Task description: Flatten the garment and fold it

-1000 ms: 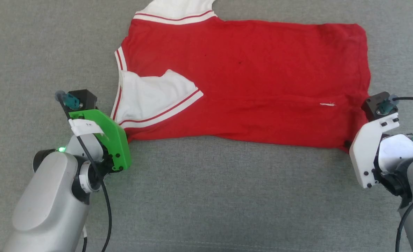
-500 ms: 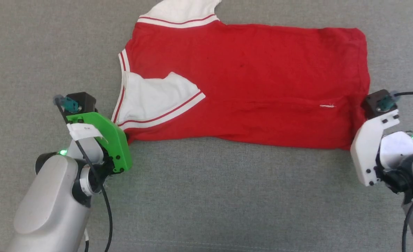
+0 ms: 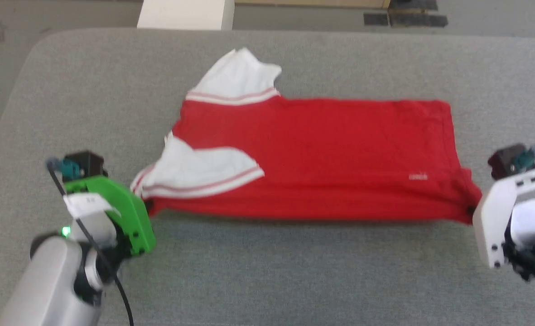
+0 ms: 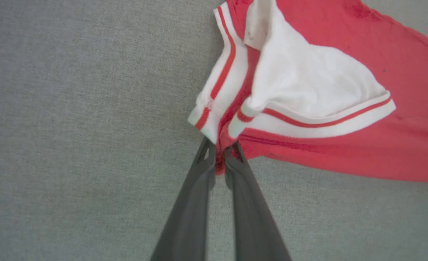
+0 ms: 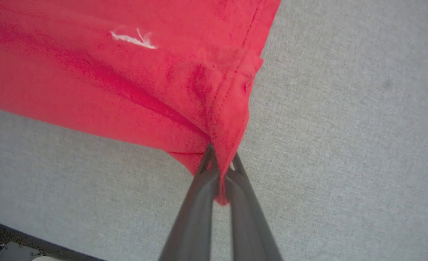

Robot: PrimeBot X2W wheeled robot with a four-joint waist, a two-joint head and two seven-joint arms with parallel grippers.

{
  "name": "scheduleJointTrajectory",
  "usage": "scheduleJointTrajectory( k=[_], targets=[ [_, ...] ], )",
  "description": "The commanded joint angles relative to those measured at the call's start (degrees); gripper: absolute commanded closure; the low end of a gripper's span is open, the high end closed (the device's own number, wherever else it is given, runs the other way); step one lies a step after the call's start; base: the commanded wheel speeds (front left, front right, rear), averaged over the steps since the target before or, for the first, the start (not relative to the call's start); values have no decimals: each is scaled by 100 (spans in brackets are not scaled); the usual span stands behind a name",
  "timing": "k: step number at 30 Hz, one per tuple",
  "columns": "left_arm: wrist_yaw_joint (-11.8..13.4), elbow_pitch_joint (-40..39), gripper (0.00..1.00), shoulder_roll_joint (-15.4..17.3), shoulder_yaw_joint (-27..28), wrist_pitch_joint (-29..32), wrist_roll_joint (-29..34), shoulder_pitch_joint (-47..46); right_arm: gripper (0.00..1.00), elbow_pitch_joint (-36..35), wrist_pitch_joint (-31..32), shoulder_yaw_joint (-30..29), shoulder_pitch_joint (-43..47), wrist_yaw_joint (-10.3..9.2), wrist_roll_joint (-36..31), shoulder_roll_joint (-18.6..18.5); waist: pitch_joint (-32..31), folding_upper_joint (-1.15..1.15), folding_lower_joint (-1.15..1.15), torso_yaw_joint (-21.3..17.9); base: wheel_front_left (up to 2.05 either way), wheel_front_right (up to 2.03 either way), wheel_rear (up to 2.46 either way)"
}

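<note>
Between the grippers: the shirt is stretched across the grey table. Its near edge is raised with shadow under it, and the far part lies flat.
Left gripper: nipped together on the shirt's corner below the near sleeve, with red cloth bunched between the fingers.
Right gripper: clamped on the hem corner, with a tongue of cloth poking out below the tips.
Risk, whole shirt: both holds are thin corner pinches. Pulling apart too hard could slide a corner free, and that end would drop and crumple.
Risk, layers: the shirt looks doubled lengthways. A pinch may catch only one layer, so a lift could open the fold.
Risk, sleeve: the near sleeve lies loose on top just past the left tips, and a quick swing could flip it off.
Look, body: red and mostly smooth, with creases fanning out from each grip.
Look, sleeves: white with red-striped trim. The far sleeve sticks out rumpled, well beyond the left gripper.
Look, logo: a small white mark near the right tips.
</note>
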Motion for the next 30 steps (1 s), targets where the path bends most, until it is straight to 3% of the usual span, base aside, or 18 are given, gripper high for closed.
scheduleJointTrajectory(
  k=[1,13,14,15,16,17,23,30],
  targets=[
    [83,-45,100,58,38,27,-46,240,100,-15,26,-75,187,-11,35,-6,-145,0,0,-38,0,0,0],
    [143,583,100,-295,-20,-27,-377,869,100,499,-59,-65,803,-11,-8,304,74,0,0,-60,0,0,0],
    [125,633,75,-310,-11,-51,-392,853,100,556,-85,-70,800,-11,-20,323,81,0,0,-63,0,0,0],
    [105,700,0,-317,-7,-72,-401,831,100,621,-135,-88,786,-11,-36,350,84,0,0,-66,0,0,0],
    [91,757,0,-316,-5,-75,-407,813,74,667,-168,-88,773,-11,-45,366,78,0,0,-68,0,0,0],
    [83,801,0,-325,23,-99,-429,779,0,703,-224,-79,754,-11,-39,383,67,0,0,-73,0,0,0],
    [30,614,0,-183,67,78,-493,592,0,594,-434,-126,607,-11,62,318,-167,0,0,-89,0,0,0],
    [28,-104,0,9,319,-1,-493,221,0,-238,-270,-520,456,-11,382,110,-444,0,0,-99,0,0,0]
  ],
)
